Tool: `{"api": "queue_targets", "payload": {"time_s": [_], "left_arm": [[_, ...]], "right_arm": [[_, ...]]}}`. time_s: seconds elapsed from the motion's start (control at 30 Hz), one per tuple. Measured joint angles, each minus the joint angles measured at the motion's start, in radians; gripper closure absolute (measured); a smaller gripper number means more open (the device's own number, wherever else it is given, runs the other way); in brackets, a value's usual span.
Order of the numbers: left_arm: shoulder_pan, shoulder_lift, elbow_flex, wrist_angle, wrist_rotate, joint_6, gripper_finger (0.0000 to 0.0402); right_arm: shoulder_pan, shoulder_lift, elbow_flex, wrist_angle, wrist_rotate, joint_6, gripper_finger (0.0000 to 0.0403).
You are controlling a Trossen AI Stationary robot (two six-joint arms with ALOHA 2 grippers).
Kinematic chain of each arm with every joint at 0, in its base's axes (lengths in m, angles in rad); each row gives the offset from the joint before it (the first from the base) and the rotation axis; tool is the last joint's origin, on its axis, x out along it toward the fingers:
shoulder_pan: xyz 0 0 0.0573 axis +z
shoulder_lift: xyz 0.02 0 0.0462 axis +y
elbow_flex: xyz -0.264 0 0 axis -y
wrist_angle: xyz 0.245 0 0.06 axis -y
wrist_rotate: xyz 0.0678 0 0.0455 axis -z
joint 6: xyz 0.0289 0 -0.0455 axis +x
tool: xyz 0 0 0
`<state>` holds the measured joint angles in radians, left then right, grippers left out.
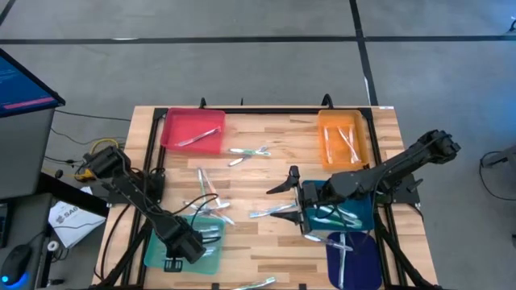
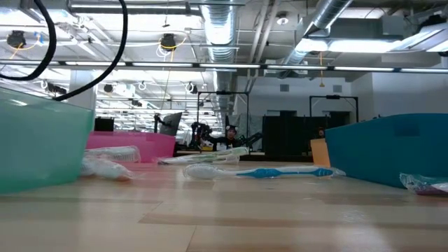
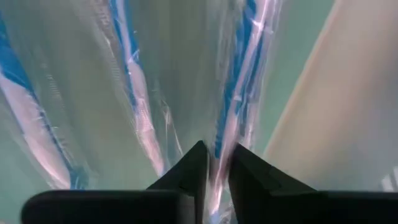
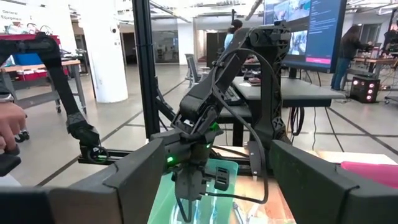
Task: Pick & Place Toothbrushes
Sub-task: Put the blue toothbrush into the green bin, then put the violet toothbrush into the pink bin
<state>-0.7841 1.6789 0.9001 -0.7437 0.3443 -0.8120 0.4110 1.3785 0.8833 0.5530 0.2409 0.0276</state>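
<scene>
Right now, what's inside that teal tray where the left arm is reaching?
Wrapped toothbrushes lie inside the teal tray; the left gripper straddles one. The arm hides the tray's remainder.

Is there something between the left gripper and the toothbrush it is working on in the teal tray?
Nothing visible. The left gripper is down in the teal tray, and in its wrist view a wrapped toothbrush runs straight into the narrow gap between the jaws. The right gripper hangs open above the table.

We see bare wood open along the table's [image 1: 274,133] middle strip between the red tray [image 1: 193,130] and orange tray [image 1: 344,138], while scattered toothbrushes [image 1: 248,151] clutter its centre.
</scene>
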Motion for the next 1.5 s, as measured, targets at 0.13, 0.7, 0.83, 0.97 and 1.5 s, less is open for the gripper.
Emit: {"api": "queue_targets", "payload": {"time_s": [0.13, 0.7, 0.83, 0.97, 1.5], "left_arm": [[0.005, -0.027, -0.001, -0.004, -0.028, -0.033, 0.0324], [0.013, -0.354, -0.001, -0.102, -0.355, -0.193, 0.0175], [0.012, -0.451, -0.001, -0.1, -0.601, -0.152, 0.0163], [-0.003, -0.544, -0.001, -0.079, -0.918, -0.097, 0.0166], [0.114, -0.491, 0.0, 0.009, -1.502, 0.074, 0.0203]], "right_arm": [[0.0, 0.0, 0.0, -0.009, 0.0, 0.0, 0.0117], [0.0, 0.0, 0.0, -0.026, 0.0, 0.0, 0.0117], [0.0, 0.0, 0.0, -0.054, 0.0, 0.0, 0.0117], [0.0, 0.0, 0.0, -0.055, 0.0, 0.0, 0.0117], [-0.022, 0.034, 0.0, -0.085, -0.001, -0.16, 0.0117]]}}
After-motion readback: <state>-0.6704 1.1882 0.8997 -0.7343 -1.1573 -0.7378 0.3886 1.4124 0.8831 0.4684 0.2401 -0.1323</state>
